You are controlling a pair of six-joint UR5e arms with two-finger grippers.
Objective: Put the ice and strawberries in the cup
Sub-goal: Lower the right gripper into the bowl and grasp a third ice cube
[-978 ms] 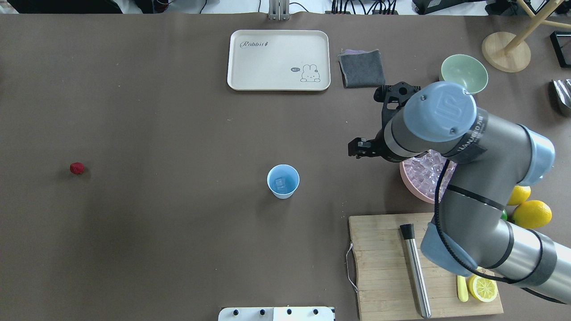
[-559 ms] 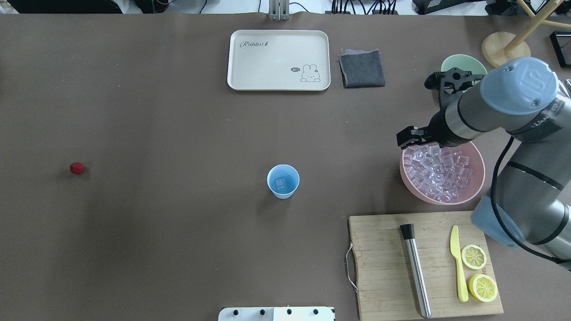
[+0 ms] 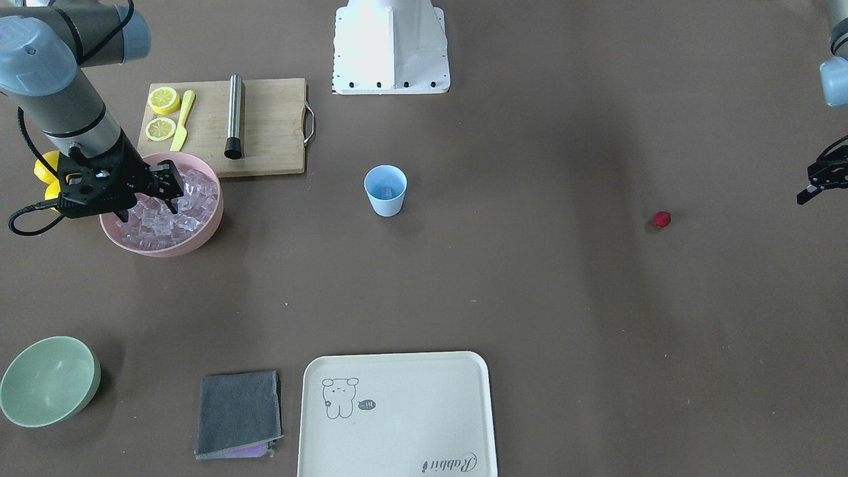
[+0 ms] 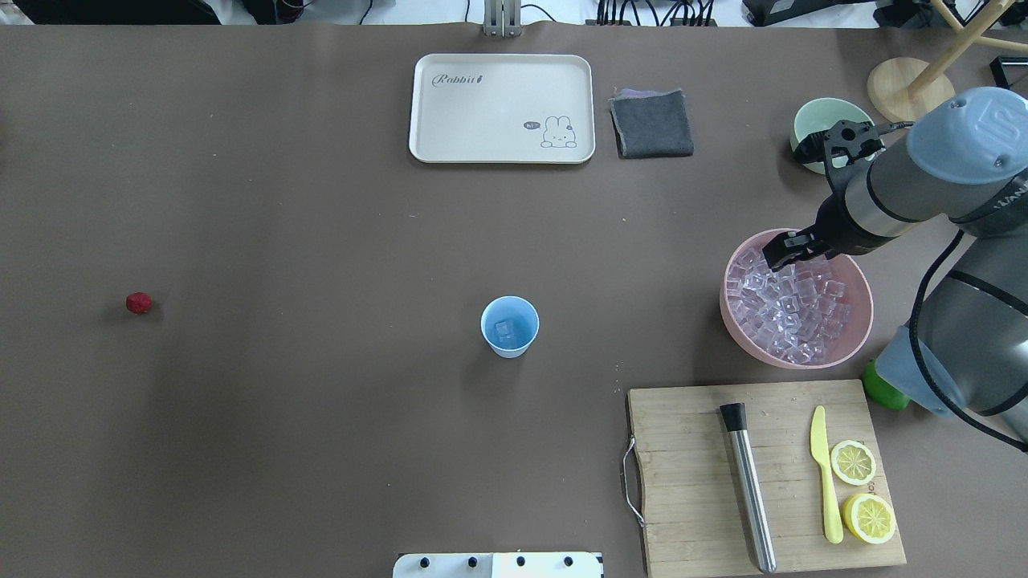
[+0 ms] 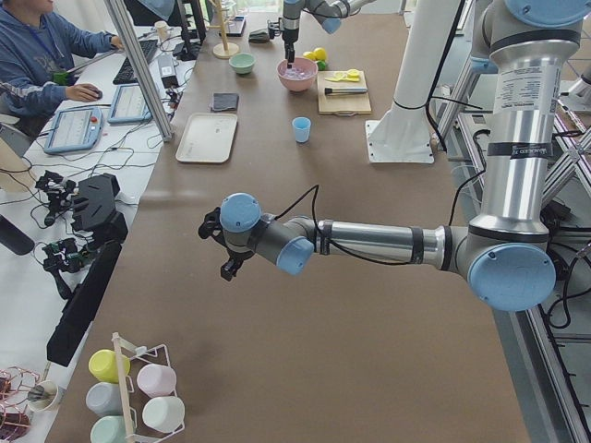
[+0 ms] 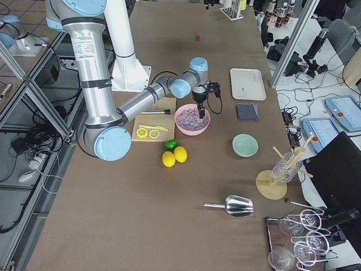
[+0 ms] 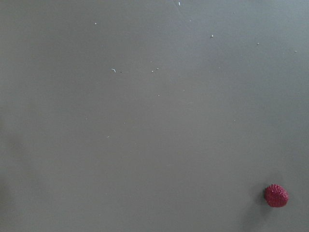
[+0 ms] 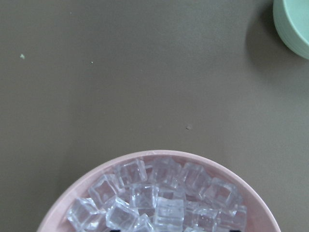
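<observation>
The light blue cup [image 4: 509, 325] stands mid-table with one ice cube [image 4: 504, 329] inside; it also shows in the front view [image 3: 385, 190]. The heap of ice [image 4: 795, 305] fills the pink bowl [image 4: 727, 309]. My right gripper [image 4: 791, 249] is open, low over the ice at the bowl's far rim, and also shows in the front view [image 3: 149, 199]. The right wrist view shows the ice [image 8: 159, 203] just below. The red strawberry [image 4: 139, 303] lies alone far left, and shows in the left wrist view [image 7: 276, 195]. My left gripper [image 3: 811, 189] hovers beyond it; I cannot tell its state.
A wooden cutting board [image 4: 691, 482] with a steel muddler [image 4: 748, 490], a yellow knife and lemon halves lies near the bowl. A pale green bowl [image 4: 811, 120], a grey cloth [image 4: 651, 122] and a cream tray [image 4: 501, 107] sit at the far side. A lime [image 4: 879, 389] lies beside the board.
My right arm has swung right, from between the cup and the pink bowl to over the bowl, and has stayed at about the same height. The cup and strawberry have not moved.
</observation>
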